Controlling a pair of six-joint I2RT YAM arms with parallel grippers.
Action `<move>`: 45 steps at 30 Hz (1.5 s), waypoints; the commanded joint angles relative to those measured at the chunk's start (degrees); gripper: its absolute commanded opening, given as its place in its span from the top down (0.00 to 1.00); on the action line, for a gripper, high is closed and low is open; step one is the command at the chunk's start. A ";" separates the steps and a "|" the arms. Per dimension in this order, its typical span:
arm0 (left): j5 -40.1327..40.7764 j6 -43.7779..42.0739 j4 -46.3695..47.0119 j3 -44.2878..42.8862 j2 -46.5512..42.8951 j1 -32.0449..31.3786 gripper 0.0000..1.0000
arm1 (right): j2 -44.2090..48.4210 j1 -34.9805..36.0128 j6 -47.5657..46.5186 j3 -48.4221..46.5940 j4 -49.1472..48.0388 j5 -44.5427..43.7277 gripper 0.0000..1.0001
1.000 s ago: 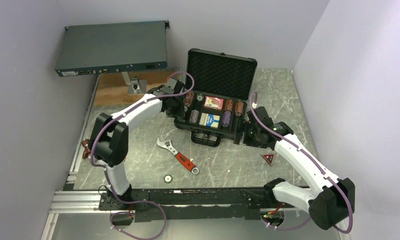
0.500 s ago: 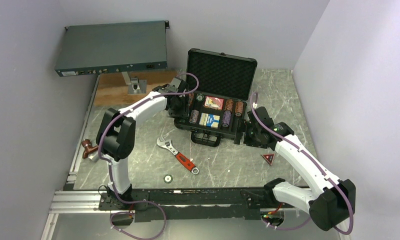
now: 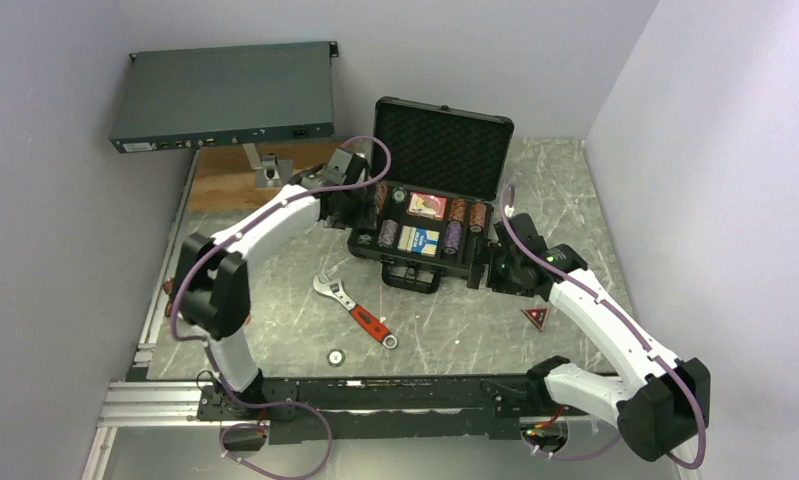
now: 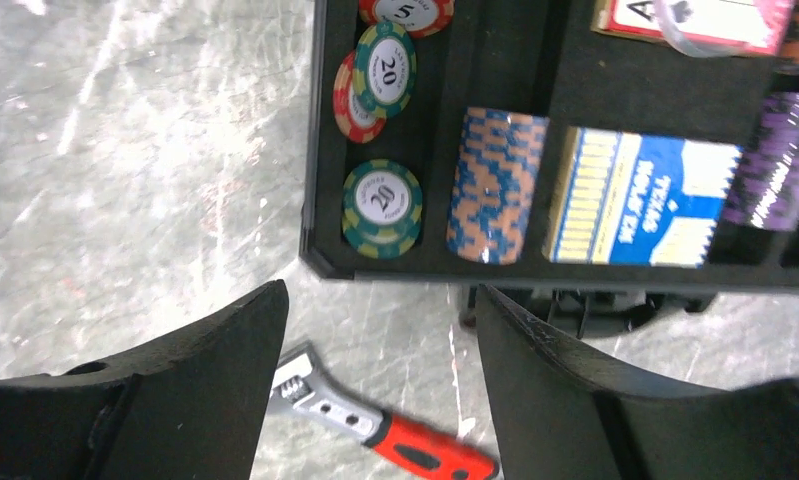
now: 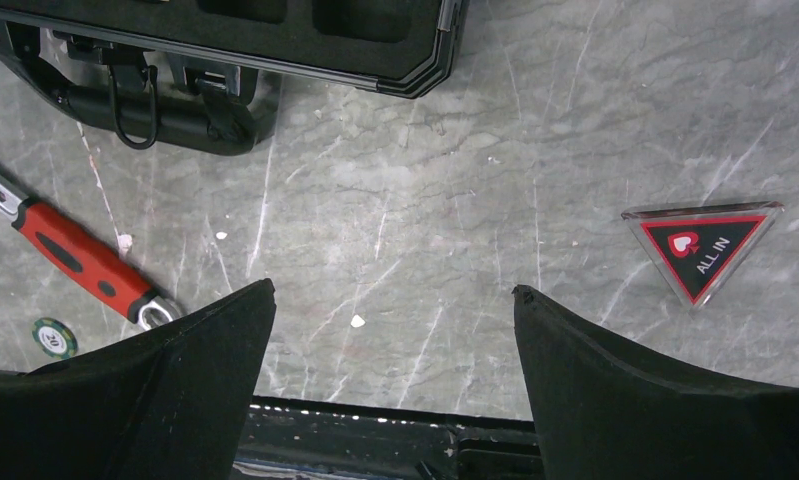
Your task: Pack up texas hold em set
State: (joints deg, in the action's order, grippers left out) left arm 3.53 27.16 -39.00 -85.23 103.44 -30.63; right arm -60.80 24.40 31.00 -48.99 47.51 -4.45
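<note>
The black case lies open mid-table, lid up. Its foam tray holds striped chips, an orange-blue chip row, a blue deck, a red deck and purple chips. My left gripper is open and empty, above the case's left front corner; in its wrist view the fingers frame part of the wrench. My right gripper is open and empty by the case's right front corner, also in its wrist view. The red triangle lies on the table to its right. One loose chip lies near the front edge.
A red-handled wrench lies in front of the case, near its handle. A large dark-grey rack box stands at the back left above a wooden board. Walls close in on both sides.
My left arm's elbow swung right, then back left, while its gripper stayed by the case's left edge. The right arm has not moved.
</note>
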 commanded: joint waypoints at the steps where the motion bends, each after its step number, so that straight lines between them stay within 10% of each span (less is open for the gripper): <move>1: 1.98 -1.81 -1.77 3.74 -11.33 -0.56 0.26 | 0.10 -0.15 -0.86 -0.23 0.22 -0.59 0.08; 21: 16.33 5.84 -8.38 34.48 -46.04 -18.30 0.25 | -0.67 -0.15 1.86 1.87 -6.81 5.88 0.08; 29: 29.04 18.01 -9.00 40.33 -50.63 -27.16 0.00 | 3.54 -0.15 2.30 3.49 -6.75 4.64 0.05; 45: 13.67 4.68 2.95 49.77 -50.98 -29.28 0.09 | 10.71 -0.15 2.61 5.73 -7.48 0.94 0.04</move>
State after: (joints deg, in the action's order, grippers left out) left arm 21.12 34.41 -38.98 -36.16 50.19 -58.54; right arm -50.98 24.40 33.21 -43.38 41.93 -2.52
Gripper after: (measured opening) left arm 0.917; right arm 0.960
